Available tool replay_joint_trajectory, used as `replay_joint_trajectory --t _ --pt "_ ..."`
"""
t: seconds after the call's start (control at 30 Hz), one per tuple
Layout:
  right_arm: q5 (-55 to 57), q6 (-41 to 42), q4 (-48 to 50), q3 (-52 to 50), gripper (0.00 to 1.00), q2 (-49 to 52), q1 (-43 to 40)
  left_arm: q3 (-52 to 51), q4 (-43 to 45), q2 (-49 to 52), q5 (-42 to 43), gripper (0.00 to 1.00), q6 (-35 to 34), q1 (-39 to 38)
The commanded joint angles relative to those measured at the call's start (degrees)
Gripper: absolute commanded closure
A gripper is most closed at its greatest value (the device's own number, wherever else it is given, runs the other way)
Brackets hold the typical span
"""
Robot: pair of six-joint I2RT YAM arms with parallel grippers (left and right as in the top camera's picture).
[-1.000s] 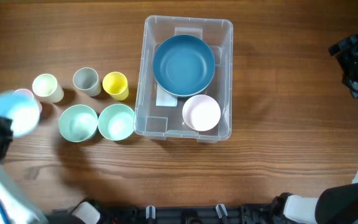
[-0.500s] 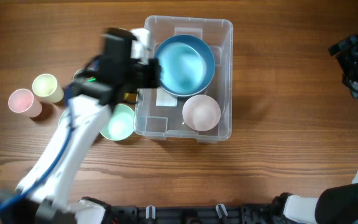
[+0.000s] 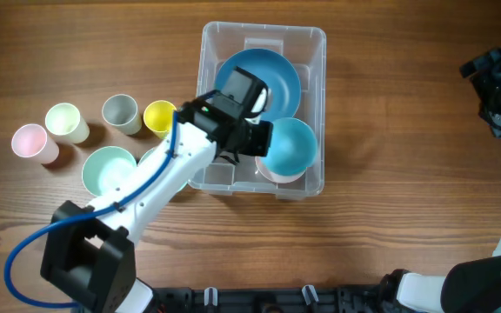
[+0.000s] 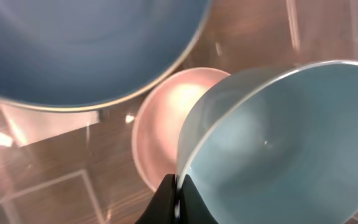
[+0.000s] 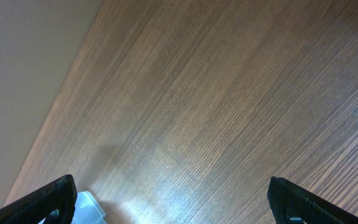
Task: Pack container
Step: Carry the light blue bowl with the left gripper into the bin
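The clear plastic container [image 3: 313, 48] stands at the table's middle. A large blue bowl [image 3: 272, 69] lies in its far half, and a pink bowl [image 3: 272, 175] lies in its near half. My left gripper [image 3: 257, 139] is shut on the rim of a light blue bowl [image 3: 290, 146] and holds it over the pink bowl inside the container. In the left wrist view the fingers [image 4: 178, 198] pinch the light blue bowl's rim [image 4: 278, 149], with the pink bowl [image 4: 160, 124] beneath. My right gripper [image 3: 494, 87] is open and empty at the far right; its fingers [image 5: 173, 199] frame bare table.
Left of the container stand a pink cup [image 3: 31, 143], a pale green cup [image 3: 66, 122], a grey cup [image 3: 120, 112] and a yellow cup [image 3: 160, 117]. Two mint bowls [image 3: 109, 170] sit in front of them, the right one partly under my left arm.
My left arm swung from the far left over the cups to the container, carrying the light blue bowl. It now holds it over the pink bowl. The right arm stayed still.
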Motion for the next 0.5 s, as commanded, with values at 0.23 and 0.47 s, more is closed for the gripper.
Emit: replay_joint_trajectory --t 0.23,0.47 --pt "1.0 0.2 0.2 -0.2 0.0 0.3 0.1 13.4 -17.1 -7.3 -7.4 0.5 -0.1 11.1" --pt "1.0 0.2 0.2 -0.2 0.0 0.3 0.1 15.1 -32.3 -16.1 -10.9 0.47 -4.9 40.5"
